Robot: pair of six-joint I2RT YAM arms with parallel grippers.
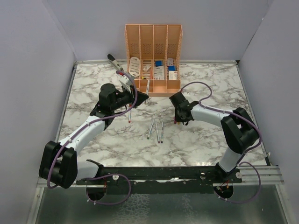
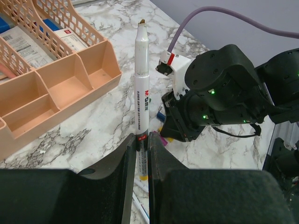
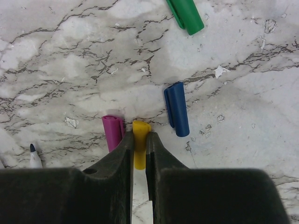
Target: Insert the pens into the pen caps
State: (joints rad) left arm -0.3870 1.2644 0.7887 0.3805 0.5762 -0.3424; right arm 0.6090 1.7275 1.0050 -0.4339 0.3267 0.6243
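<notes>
Grey-veined white marble table [image 3: 70,46] bears a yellow cap [image 3: 140,149], magenta cap [image 3: 113,133], blue cap [image 3: 177,108] and green cap [image 3: 186,15].

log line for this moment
left: shut on pen | right: shut on yellow cap | purple cap, blue cap beside | not yet inserted

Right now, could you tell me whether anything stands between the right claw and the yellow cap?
Nothing visible does: the right claw grips the yellow cap. The purple cap lies close beside it, outside the grip.
</notes>
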